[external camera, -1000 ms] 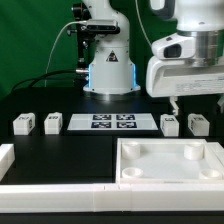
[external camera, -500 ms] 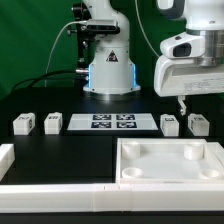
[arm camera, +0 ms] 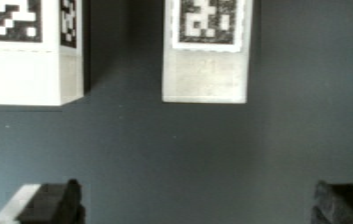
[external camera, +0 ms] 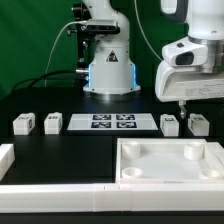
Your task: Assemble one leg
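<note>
Four small white legs with black-and-white tags stand in a row on the black table: two at the exterior view's left (external camera: 22, 124) (external camera: 52, 123) and two at its right (external camera: 170, 124) (external camera: 198, 124). My gripper (external camera: 184, 104) hangs near the two right legs, touching neither. In the wrist view these two legs (arm camera: 208, 55) (arm camera: 27, 50) lie ahead of my gripper (arm camera: 198, 205). The dark fingertips (arm camera: 48, 203) stand wide apart with only bare table between them. The gripper is open and empty.
The marker board (external camera: 112, 122) lies in the middle of the row. The large white tray (external camera: 128, 148) with round corner sockets sits in front at the exterior view's right. A white rail (external camera: 60, 190) runs along the front edge. The robot base (external camera: 108, 70) stands behind.
The arm has shifted a little toward the exterior view's right and slightly down, staying near the two right legs. The gripper stays open; no part has moved.
</note>
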Action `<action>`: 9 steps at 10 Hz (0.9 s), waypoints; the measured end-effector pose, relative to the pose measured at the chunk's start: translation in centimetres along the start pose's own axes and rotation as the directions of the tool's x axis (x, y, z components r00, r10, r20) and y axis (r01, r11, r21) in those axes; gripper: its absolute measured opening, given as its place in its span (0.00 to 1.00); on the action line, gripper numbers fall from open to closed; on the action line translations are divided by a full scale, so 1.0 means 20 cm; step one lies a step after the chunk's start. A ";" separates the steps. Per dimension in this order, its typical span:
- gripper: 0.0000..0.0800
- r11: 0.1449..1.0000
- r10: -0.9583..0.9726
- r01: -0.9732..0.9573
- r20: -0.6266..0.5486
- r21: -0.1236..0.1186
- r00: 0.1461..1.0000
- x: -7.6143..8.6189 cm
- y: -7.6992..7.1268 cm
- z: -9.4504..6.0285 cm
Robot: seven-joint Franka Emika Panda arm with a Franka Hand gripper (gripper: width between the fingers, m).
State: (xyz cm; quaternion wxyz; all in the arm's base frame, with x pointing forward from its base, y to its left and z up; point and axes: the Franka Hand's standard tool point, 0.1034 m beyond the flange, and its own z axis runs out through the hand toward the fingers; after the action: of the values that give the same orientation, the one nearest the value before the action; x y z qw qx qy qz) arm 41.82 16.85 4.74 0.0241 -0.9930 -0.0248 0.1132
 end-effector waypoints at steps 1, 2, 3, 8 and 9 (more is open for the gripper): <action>0.81 1.000 -0.006 0.007 0.084 -0.010 0.996 0.00 0.01 0.00; 0.81 1.000 -0.005 0.007 0.153 -0.016 0.988 0.00 0.01 0.00; 0.81 1.000 -0.004 0.013 0.274 -0.029 0.962 -0.02 0.02 0.00; 0.81 0.999 0.007 0.021 0.510 -0.050 0.860 -0.03 -0.03 0.06; 0.81 0.998 0.011 0.020 0.510 -0.055 0.860 -0.04 -0.04 0.09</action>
State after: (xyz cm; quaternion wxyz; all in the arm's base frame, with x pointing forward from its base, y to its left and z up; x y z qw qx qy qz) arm 40.55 17.62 3.26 -0.0122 -0.9279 -0.0361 0.3709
